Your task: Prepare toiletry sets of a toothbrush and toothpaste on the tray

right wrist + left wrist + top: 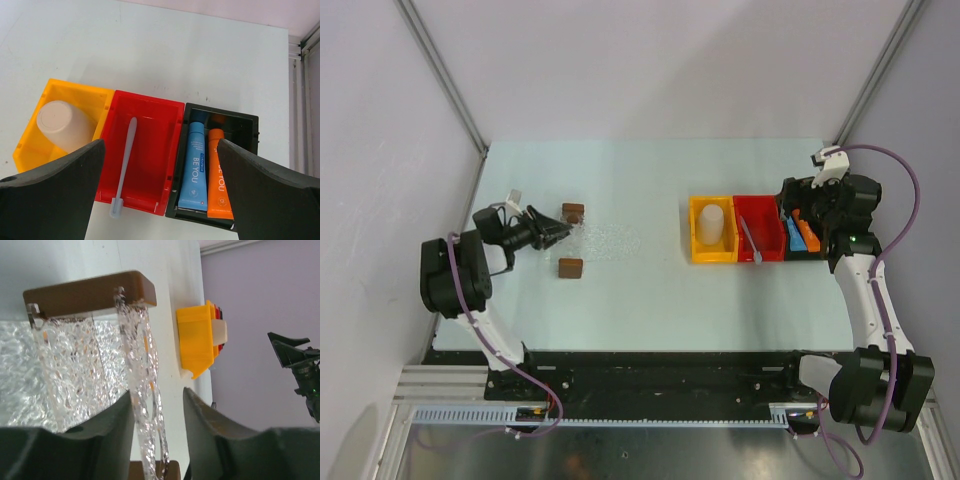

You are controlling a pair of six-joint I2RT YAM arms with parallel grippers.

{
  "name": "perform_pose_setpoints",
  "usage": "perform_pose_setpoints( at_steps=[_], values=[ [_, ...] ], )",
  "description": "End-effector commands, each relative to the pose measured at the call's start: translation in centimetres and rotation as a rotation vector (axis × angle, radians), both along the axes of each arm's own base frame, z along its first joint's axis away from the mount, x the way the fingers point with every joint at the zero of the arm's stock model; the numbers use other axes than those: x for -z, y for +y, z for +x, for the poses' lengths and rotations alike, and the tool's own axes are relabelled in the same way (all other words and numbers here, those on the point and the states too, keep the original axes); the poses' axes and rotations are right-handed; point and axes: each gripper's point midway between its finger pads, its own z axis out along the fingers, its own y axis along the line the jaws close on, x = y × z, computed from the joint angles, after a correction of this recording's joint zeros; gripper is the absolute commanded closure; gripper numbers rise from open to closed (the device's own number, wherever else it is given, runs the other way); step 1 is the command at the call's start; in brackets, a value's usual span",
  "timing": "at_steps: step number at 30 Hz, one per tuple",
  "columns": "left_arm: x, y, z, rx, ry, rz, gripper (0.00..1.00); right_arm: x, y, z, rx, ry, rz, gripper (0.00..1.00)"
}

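The tray of clear plastic lies left of the table's middle, with a brown wooden block at each short end. My left gripper is at its left long side. In the left wrist view the clear rim runs between my left gripper's jaws, which stand apart, with a gap on the right. The whitish toothbrush lies in the red bin. A blue toothpaste and an orange toothpaste lie side by side in the black bin. My right gripper hovers wide open above those bins, holding nothing.
A yellow bin with a beige cup stands left of the red bin. All three bins form a row at the right of the table. Grey walls close in the table at the back and sides.
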Motion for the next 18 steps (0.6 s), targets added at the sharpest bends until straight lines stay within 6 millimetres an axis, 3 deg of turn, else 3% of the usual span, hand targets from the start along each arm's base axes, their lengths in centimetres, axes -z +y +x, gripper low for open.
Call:
perform_pose_setpoints(
  at_steps=[1, 7, 16, 18],
  values=[
    [-0.1, 0.5, -0.2, 0.009, -0.058, 0.023, 0.5, -0.5, 0.2, 0.1, -0.019, -0.021, -0.007, 0.0],
    [0.6, 1.6, -0.5, -0.02, -0.046, 0.108, 0.28, -0.4, 0.2, 0.2, -0.019, -0.018, -0.006, 0.0],
    [1.6, 3.9, -1.6, -0.017, -0.072, 0.416, 0.23, 0.1, 0.4, 0.3, -0.023, -0.005, -0.006, 0.0],
    [0.9, 3.9, -2.1, -0.011, -0.088, 0.445, 0.23, 0.2, 0.3, 0.4, -0.022, -0.003, -0.008, 0.0]
  ],
)
